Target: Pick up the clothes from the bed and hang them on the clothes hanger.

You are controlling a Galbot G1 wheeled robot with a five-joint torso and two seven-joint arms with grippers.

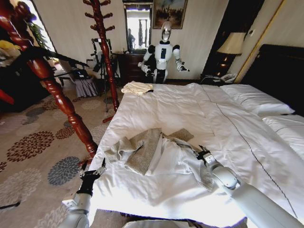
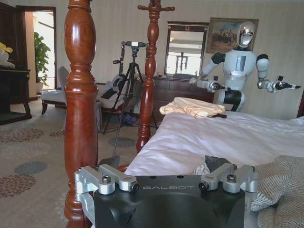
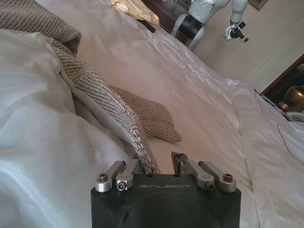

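the left gripper (image 1: pixel 93 172) hovers spread at the white-duveted bed's (image 1: pixel 190 118) near-left edge, beside a red-brown turned wooden post (image 1: pixel 57 92). centre, the grey-beige herringbone jacket (image 1: pixel 142 149) lies crumpled, white lining up — the right gripper (image 1: pixel 202 154) is closing on its hem, open duvet beyond.

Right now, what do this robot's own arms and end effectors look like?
The right arm is smooth, rounded silver-grey shell with a black wrist. The left arm is silver-grey too, ending in a black left end effector. In the wrist views each end effector has a matte black housing marked GALBOT, with silver metal linkages, bolts and dark fingertips.
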